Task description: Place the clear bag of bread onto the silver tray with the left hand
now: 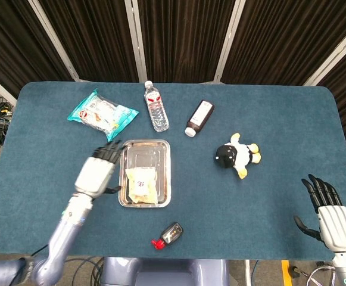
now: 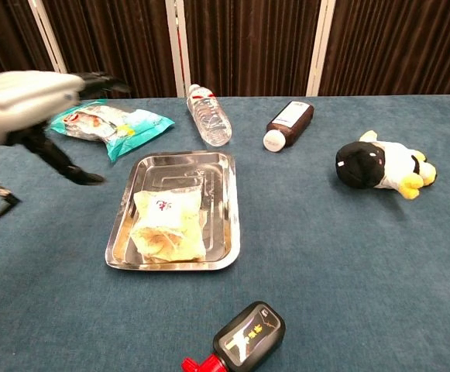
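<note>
The clear bag of bread (image 1: 142, 185) (image 2: 169, 225) lies flat in the near half of the silver tray (image 1: 157, 149) (image 2: 217, 167). My left hand (image 1: 97, 173) (image 2: 31, 101) hovers just left of the tray with its fingers spread and nothing in it, apart from the bag. My right hand (image 1: 330, 215) hovers open at the table's near right corner, far from the tray; the chest view does not show it.
A teal snack packet (image 1: 102, 113) (image 2: 108, 122) lies behind the left hand. A water bottle (image 1: 156, 107) (image 2: 209, 116) and a brown bottle (image 1: 199, 118) (image 2: 289, 124) lie behind the tray. A plush penguin (image 1: 237, 155) (image 2: 379, 167) sits to the right. A small black-and-red bottle (image 1: 168, 235) (image 2: 244, 337) lies near the front edge.
</note>
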{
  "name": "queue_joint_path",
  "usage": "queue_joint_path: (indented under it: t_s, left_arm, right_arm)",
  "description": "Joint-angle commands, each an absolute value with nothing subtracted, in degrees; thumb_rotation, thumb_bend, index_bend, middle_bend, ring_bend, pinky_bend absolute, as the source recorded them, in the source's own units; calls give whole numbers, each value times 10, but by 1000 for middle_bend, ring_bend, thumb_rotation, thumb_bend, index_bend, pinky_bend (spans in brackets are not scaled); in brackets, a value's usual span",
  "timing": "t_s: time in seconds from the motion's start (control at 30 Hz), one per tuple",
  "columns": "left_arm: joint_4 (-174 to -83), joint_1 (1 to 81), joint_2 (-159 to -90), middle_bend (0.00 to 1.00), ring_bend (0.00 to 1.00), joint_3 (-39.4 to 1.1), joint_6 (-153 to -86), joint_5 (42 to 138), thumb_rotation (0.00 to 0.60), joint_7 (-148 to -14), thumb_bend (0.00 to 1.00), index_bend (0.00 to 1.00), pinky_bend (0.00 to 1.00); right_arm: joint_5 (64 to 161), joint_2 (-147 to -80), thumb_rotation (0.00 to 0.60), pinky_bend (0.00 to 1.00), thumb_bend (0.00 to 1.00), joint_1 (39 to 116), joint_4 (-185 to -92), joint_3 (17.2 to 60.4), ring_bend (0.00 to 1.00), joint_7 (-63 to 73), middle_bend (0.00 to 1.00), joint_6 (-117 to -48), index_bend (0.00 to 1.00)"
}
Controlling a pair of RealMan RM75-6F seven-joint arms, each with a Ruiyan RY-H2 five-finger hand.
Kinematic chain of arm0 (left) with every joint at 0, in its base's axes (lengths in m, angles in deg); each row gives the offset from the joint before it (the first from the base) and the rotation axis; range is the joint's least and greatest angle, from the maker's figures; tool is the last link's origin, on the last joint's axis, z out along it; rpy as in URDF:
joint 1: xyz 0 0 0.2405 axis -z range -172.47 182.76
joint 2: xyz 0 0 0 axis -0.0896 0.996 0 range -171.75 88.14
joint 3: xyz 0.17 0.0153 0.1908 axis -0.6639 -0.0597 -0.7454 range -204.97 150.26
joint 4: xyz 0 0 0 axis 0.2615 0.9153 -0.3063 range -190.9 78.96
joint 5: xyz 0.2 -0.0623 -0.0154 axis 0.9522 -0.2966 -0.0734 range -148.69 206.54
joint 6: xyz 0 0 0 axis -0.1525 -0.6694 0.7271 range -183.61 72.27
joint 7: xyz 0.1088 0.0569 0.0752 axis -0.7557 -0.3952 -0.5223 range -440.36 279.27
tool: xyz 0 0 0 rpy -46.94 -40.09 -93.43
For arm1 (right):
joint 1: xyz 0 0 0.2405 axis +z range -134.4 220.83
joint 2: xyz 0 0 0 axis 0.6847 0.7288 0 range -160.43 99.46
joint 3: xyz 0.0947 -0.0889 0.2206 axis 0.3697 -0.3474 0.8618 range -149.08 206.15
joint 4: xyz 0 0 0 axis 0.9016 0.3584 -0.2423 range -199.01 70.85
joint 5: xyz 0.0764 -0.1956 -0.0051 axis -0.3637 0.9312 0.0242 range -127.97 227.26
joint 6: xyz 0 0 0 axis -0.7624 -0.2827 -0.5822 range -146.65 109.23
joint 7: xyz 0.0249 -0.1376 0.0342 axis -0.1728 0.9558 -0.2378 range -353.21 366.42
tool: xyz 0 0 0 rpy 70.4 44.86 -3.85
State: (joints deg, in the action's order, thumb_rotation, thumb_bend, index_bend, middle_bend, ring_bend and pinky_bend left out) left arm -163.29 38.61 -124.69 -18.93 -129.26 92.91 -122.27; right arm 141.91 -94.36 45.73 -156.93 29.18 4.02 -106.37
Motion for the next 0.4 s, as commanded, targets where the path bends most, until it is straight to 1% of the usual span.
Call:
queue_joint_path:
  t_s: [0.03, 0.13, 0.2, 0.33, 0.4]
  left_arm:
    - [-1659, 321, -1189, 0, 0, -234, -1354, 984, 600, -1156, 35, 0, 137]
    - [-1640, 274, -1146, 0, 0, -277, -1391, 1036, 600, -1104, 30, 0, 92]
    - [-1620, 246, -1125, 0, 0, -304, -1408, 1064, 600, -1067, 27, 0, 36]
    - [-1585, 206, -1103, 0, 0, -335, -1436, 1102, 600, -1014, 26, 0, 26]
    - [-1573, 190, -1099, 0, 0, -344, -1449, 1119, 600, -992, 26, 0, 26]
  right_arm:
    - [1415, -944, 600, 76, 303, 458, -1570, 291, 0, 48, 0, -1059, 0]
    - [1416, -945, 600, 76, 303, 459, -1572, 290, 0, 54, 0, -1057, 0]
    - [1415, -946, 600, 76, 303, 458, -1572, 291, 0, 60, 0, -1058, 0]
    - [1412, -948, 600, 76, 304, 455, -1572, 292, 0, 64, 0, -1063, 0]
    - [1410, -948, 600, 76, 303, 454, -1572, 293, 0, 65, 0, -1064, 0]
